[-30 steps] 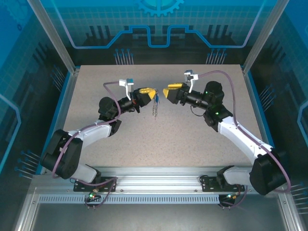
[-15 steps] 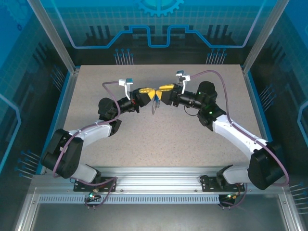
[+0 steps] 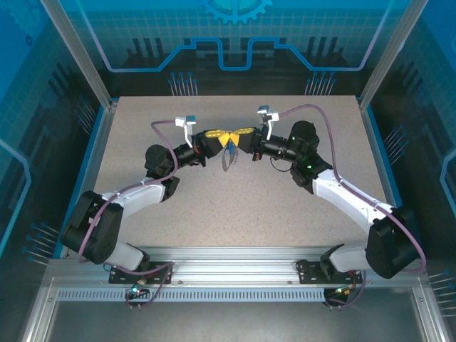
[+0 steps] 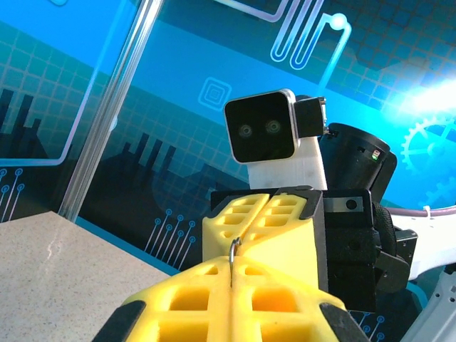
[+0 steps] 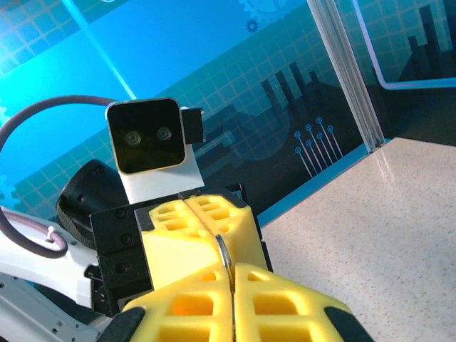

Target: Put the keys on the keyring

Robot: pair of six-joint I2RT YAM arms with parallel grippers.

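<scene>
In the upper middle of the top view, the left gripper [image 3: 224, 137] and the right gripper [image 3: 237, 135] meet tip to tip above the table [image 3: 285, 206]. Both pairs of yellow fingers are pressed together, each seemingly clamped on the thin silver ring [image 4: 233, 258] of the keyring [image 3: 226, 158]. The rest of the keyring hangs just below the tips.

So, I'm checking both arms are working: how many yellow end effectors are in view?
2. The left end effector and the right end effector meet tip to tip above the middle of the table, both shut on the keyring. None seems hidden.
</scene>
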